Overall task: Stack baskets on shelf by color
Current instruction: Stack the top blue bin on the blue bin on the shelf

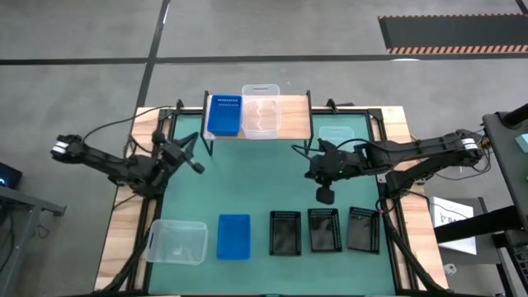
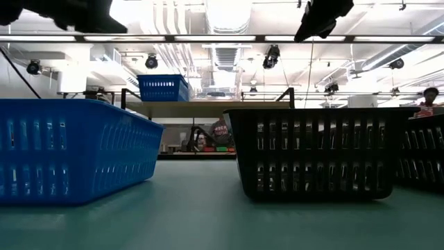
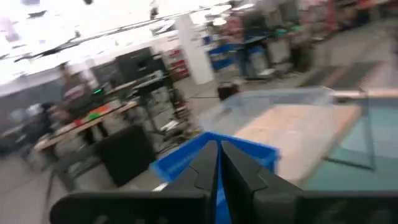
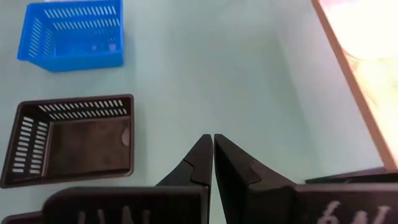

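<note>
Along the near edge of the green desk (image 1: pixel 247 181) runs a row of baskets: a clear basket (image 1: pixel 176 242) by the left corner, a blue basket (image 1: pixel 233 236) beside it, then three black mesh baskets (image 1: pixel 285 233) (image 1: pixel 324 229) (image 1: pixel 364 228) side by side toward the right corner, with narrow gaps between them. Behind this row the middle of the desk is bare green, open room from side to side.

Above that bare stretch the right claw (image 1: pixel 326 195) hangs just behind the middle black basket, its two fingers pressed together and holding nothing; in its own wrist view a black basket and the blue one lie to the left of the closed tips. The left claw (image 1: pixel 198 167) is over the left half of the desk, just off the shelf's left leg, fingers also shut on nothing, apart from every basket.

At the far edge stands the shelf (image 1: pixel 293 115), its wooden top carrying a second blue basket (image 1: pixel 223 115) at its left end and a clear basket (image 1: pixel 261 110) touching it in the middle; the right third of the plank is bare. Another clear basket (image 1: pixel 337 136) lies on the desk by the far right corner, just beside the shelf's right leg.
</note>
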Robot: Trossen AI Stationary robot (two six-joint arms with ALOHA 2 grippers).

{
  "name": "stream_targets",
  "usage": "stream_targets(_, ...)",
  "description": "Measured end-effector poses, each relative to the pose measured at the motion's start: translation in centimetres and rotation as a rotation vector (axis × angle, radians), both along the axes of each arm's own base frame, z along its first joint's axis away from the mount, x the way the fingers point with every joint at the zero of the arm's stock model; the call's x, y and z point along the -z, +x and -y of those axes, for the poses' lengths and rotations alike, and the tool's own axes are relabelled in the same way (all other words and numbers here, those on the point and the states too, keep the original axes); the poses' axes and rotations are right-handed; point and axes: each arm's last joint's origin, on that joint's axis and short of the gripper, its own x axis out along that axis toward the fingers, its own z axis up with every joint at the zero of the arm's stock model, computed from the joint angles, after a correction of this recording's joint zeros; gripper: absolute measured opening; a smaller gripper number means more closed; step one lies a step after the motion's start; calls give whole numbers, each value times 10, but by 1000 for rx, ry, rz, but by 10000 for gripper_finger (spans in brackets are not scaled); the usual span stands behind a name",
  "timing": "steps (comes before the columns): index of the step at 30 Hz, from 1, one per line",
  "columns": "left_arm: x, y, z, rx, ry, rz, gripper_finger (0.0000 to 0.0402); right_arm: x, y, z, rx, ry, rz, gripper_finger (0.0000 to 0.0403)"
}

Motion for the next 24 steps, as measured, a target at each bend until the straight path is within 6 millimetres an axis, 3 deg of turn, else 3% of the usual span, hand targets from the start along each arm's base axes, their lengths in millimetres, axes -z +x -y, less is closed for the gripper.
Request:
stream_targets(6,-1,10,4,257,11,-41,0,10,-2,0,-18,-14,-35,9)
stream_targets(11,-2,20,21,896,-44,-77,0,16,-3,0,-35,-26,-57,9)
stream_targets(13,-3,23,25,1011,-66,-99,0,17,-3,0,-38,-29,-60,9)
stream_targets(15,-11,25,22,900,-135,-111,0,17,-3,0,-47,-36,-60,9)
stream_targets(19,-23,21,5,483,-296,-276,0,16,-3,0,-51,-38,-60,9)
stream_targets(24,-45,13,-11,264,-449,-434,0,16,-3,-1,-69,-18,-61,9)
